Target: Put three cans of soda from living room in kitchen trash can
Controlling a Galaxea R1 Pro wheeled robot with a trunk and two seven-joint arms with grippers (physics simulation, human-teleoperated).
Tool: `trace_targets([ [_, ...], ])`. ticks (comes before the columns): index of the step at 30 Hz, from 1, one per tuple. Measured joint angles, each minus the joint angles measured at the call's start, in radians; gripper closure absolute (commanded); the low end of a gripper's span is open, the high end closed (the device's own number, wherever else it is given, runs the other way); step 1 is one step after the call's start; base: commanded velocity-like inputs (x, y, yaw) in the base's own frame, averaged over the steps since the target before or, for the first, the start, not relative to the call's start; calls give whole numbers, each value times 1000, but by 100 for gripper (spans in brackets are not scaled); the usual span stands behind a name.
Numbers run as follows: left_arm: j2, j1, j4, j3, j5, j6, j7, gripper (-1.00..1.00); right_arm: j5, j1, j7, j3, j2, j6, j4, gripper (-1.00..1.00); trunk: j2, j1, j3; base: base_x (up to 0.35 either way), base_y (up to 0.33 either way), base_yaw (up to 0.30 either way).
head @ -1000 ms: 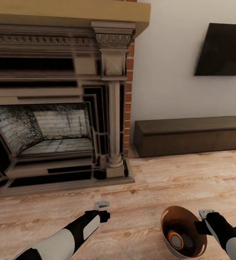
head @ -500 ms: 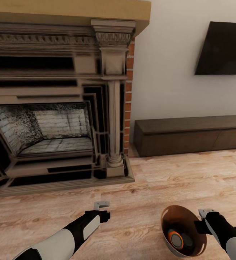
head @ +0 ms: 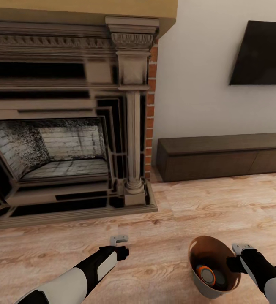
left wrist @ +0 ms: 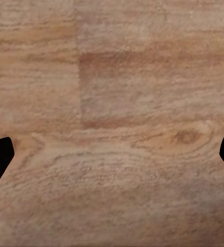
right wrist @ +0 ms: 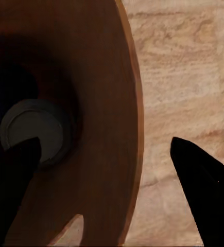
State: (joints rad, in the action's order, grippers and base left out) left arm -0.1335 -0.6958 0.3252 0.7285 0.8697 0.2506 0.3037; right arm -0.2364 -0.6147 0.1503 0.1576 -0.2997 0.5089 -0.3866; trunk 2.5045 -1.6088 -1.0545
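The trash can (head: 200, 282), a tapered bucket with an orange-brown inside, hangs low at the right, above the wood floor. My right gripper (head: 236, 252) is shut on its rim, one finger inside the wall and one outside. An orange soda can (head: 207, 275) with a grey top lies at the bottom of it. The right wrist view looks down into the trash can (right wrist: 101, 103), onto the can's grey top (right wrist: 35, 131), between the right gripper's (right wrist: 106, 170) dark fingers. My left gripper (head: 120, 240) is open and holds nothing; the left gripper (left wrist: 112, 154) hovers over bare floorboards.
A large fireplace (head: 70, 126) with a brick edge and a raised hearth stands just ahead on the left. Along the white wall to the right runs a low dark wooden cabinet (head: 222, 156), with a black TV (head: 264, 52) mounted above. Wood floor (head: 176, 211) lies in between.
The trash can has swung from tilted toward me to more upright in the right gripper. The whole view has shifted slightly, so the camera moved; the left arm holds still.
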Motion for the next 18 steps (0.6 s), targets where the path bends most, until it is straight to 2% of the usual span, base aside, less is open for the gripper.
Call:
trace_targets([
  [12, 0, 1, 0, 1, 0, -1, -5, -100, 0, 1, 0, 0, 0, -1, 0, -100, 0, 0, 0, 0, 0, 0],
  [18, 0, 1, 0, 2, 0, -1, -28, -100, 0, 1, 0, 0, 0, -1, 0, -100, -1, 3, 23, 0, 0, 0],
])
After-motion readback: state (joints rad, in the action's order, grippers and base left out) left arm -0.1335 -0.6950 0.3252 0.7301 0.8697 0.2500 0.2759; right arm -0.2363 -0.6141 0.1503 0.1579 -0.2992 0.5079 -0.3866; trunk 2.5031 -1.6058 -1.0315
